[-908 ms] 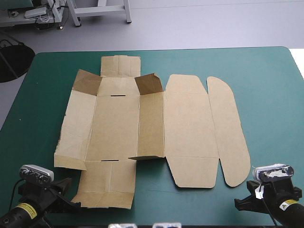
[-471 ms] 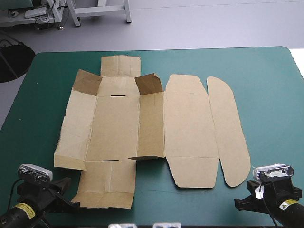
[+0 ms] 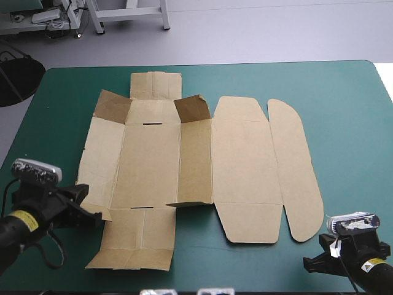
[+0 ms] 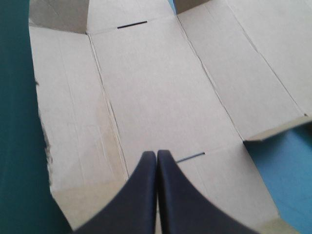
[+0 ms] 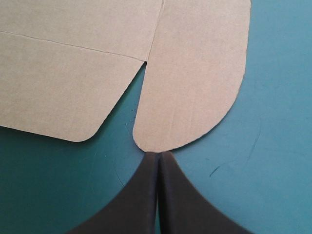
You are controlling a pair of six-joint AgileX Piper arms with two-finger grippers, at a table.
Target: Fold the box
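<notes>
The brown box [image 3: 184, 166] lies opened out as a flat cut sheet in the middle of the teal-green table. Two small corner flaps [image 3: 191, 107] stand up at its far end, and one long wall beside the base panel is partly raised. My left gripper [image 3: 97, 216] is shut, its tip at the sheet's near left corner. In the left wrist view the left gripper [image 4: 157, 154] points over the near flap by a slot [image 4: 191, 156]. My right gripper [image 3: 308, 263] is shut and is held above the cover. The right gripper [image 5: 158, 155] is just beyond the end of the rounded flap [image 5: 195, 83].
The box's lid panel [image 3: 245, 166] and rounded flap [image 3: 296, 166] lie flat toward the right. Bare teal-green cover [image 3: 350, 123] runs along the right side, the far edge and the near edge.
My left arm has moved away from the near edge and up along the box's left side to its near left corner. The near flap's corner has come into view. The right arm has not moved.
</notes>
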